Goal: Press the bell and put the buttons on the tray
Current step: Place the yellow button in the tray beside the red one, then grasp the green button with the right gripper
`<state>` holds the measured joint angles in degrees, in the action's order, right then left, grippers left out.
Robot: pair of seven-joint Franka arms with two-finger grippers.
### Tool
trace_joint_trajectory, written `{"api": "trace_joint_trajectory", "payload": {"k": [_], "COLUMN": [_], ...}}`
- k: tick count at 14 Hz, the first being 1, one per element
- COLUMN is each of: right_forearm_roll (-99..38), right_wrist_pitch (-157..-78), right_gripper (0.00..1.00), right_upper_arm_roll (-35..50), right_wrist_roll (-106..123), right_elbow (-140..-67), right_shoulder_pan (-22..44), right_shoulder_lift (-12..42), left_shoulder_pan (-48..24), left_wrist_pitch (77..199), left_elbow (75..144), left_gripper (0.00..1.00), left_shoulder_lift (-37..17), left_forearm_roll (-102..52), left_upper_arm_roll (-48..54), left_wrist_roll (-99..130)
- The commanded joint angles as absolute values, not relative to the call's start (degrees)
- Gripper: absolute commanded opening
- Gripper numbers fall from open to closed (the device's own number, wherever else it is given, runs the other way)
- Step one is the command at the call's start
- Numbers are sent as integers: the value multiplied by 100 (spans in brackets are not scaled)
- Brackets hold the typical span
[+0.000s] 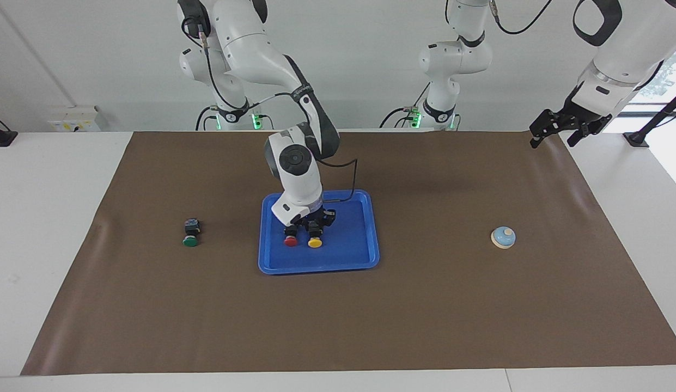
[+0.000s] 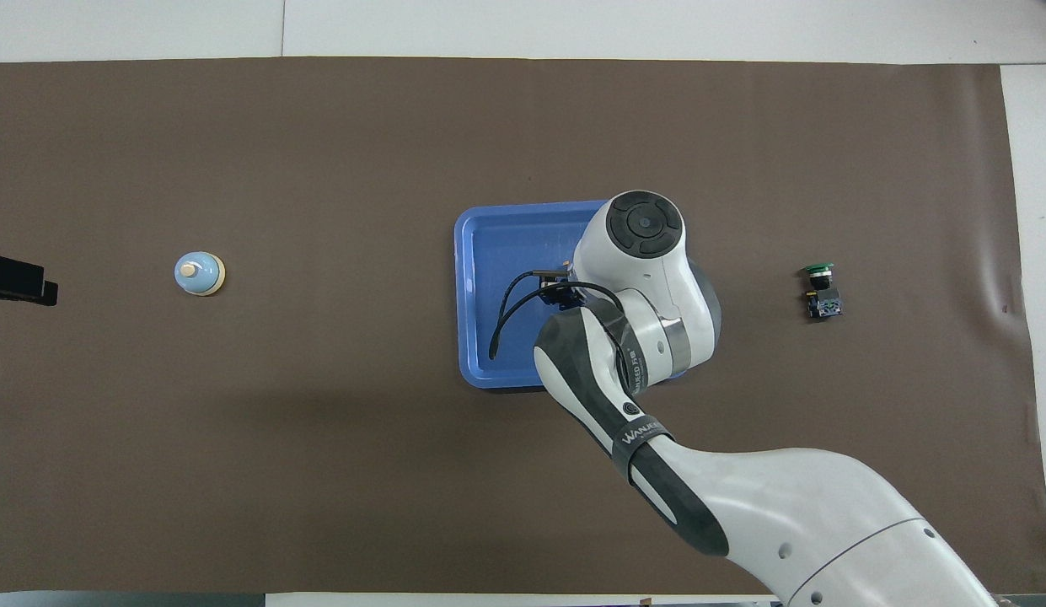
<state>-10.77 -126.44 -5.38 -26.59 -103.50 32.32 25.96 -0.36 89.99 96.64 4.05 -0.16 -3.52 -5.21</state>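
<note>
Bright blue tray (image 1: 359, 239) holds red (image 1: 291, 241) and yellow buttons (image 1: 315, 243).

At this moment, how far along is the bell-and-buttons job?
The red button and yellow button lie in the tray, so two placements look done. The right gripper is low over the yellow one, apparently placing it. The green button lies on the mat toward the right arm's end. The pictures cannot show whether the bell was pressed. The left gripper waits.
</note>
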Motion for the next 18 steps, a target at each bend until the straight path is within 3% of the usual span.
{"api": "trace_joint_trajectory", "payload": {"k": [1, 2, 7, 10, 14, 18], "right_forearm_roll": [-1195, -1152, -548, -369, -352, 70], "right_wrist_pitch": [-12298, -12070, -11032, -10750, -11186, -11311], "right_gripper": [70, 81, 80, 79, 79, 81], "right_upper_arm_roll": [-519, -527, -677, -686, -686, -703], "right_wrist_roll": [-2672, -2672, -1815, -409, 843, 826], "right_elbow": [-10214, -10021, -9553, -9764, -10641, -10942], "right_shoulder_pan": [3164, 3147, 2647, 1761, 933, 800], "right_shoulder_lift": [2487, 2496, 2233, 2057, 1802, 1705], "left_shoulder_pan": [-62, -62, -62, -62, -62, -62], "left_wrist_pitch": [8991, 8991, 8991, 8991, 8991, 8991], "left_elbow": [9800, 9800, 9800, 9800, 9800, 9800], "left_gripper": [100, 100, 100, 100, 100, 100], "left_shoulder_lift": [554, 554, 545, 554, 554, 545], "left_forearm_roll": [-88, -97, -97, -97, -97, -97], "left_upper_arm_roll": [-360, -360, -360, -360, -360, -360], "left_wrist_roll": [-439, -439, -439, -439, -439, -439]}}
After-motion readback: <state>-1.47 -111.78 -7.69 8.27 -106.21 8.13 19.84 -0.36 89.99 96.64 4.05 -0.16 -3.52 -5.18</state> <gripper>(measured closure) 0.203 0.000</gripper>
